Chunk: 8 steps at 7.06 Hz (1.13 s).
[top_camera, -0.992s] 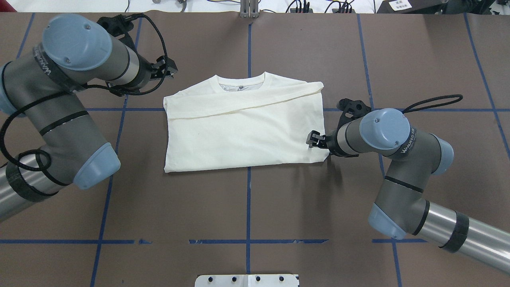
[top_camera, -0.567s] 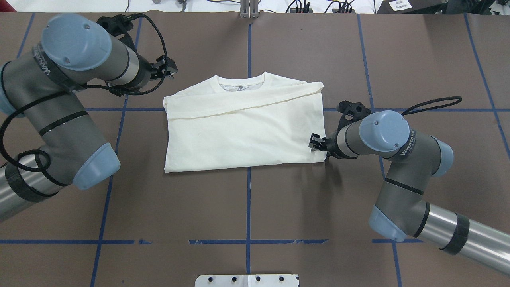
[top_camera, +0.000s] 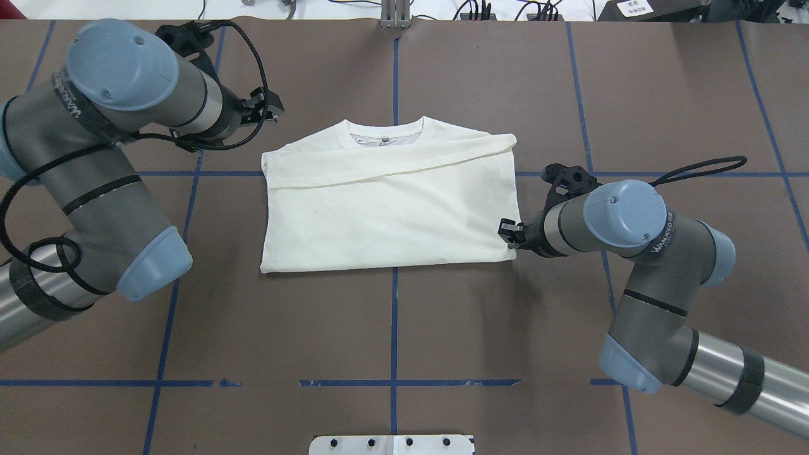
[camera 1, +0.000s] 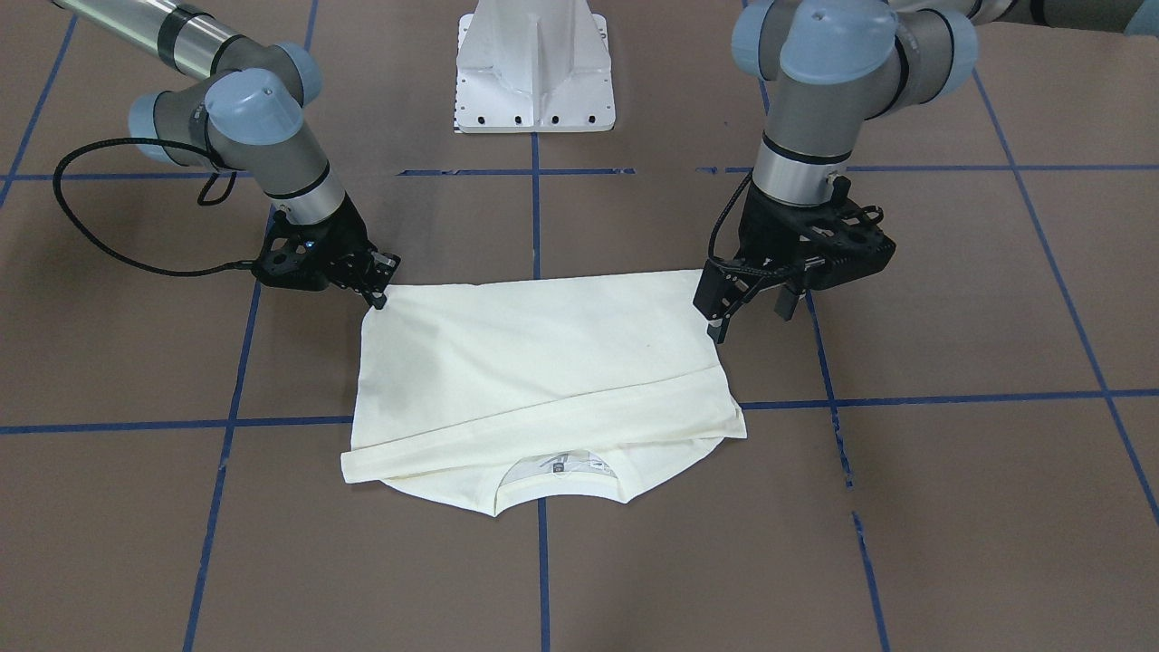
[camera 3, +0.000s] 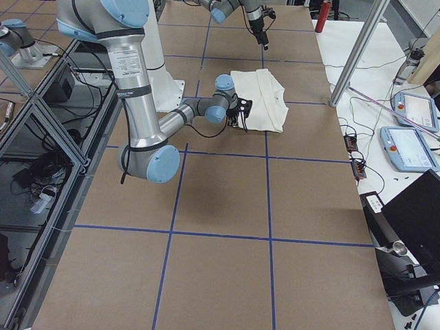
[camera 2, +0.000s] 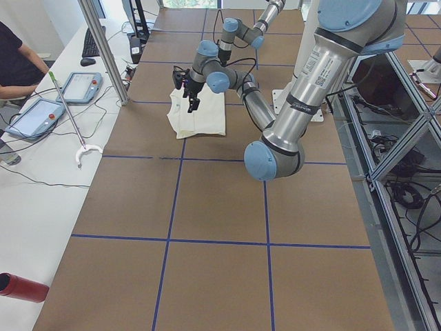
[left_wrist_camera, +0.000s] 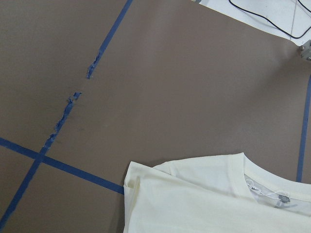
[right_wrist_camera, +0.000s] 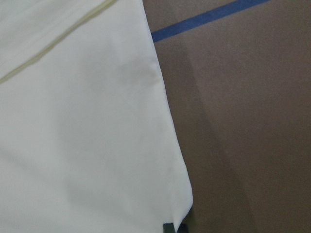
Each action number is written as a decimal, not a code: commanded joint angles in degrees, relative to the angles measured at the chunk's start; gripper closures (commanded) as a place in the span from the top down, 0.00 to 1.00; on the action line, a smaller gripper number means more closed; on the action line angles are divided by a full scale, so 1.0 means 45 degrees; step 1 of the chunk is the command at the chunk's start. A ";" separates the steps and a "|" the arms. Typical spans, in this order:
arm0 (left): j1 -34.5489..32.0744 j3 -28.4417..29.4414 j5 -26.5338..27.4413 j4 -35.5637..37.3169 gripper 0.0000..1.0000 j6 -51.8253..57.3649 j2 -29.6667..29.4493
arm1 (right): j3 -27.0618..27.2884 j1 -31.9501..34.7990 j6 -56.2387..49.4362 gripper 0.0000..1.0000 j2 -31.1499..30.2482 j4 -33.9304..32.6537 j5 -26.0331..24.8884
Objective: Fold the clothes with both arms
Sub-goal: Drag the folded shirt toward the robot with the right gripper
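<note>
The right arm [top_camera: 622, 215] stretches low, right gripper [camera 1: 378, 288] pinched shut on the near-right corner of the shirt [top_camera: 385, 202]. The left gripper [camera 1: 750, 319] hovers off its left edge, fingers apart, empty. The shirt lies folded, back up, on the table [top_camera: 392, 328]. The front and top views show that spread.

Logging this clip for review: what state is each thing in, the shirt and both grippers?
Shirt: folded, lying flat, plain side up, a sleeve folded across.
Right gripper: low, looks shut on the shirt's near right corner.
Left gripper: open, empty, raised clear of the shirt.
</note>
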 commanded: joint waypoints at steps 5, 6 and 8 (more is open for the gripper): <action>0.0098 -0.0133 0.0000 0.0054 0.99 -0.0104 -0.0063 | 0.5043 -0.6024 0.2330 0.00 -0.4759 0.0059 -0.0259; 0.0408 -0.0153 0.0039 0.0035 0.99 -0.0453 -0.0063 | 0.5568 -0.6848 0.2840 0.00 -0.5227 0.0040 -0.0318; 0.0858 -0.0231 0.0020 0.0015 0.99 -0.0865 -0.0082 | 0.5923 -0.7111 0.2903 0.99 -0.5544 0.0078 -0.0628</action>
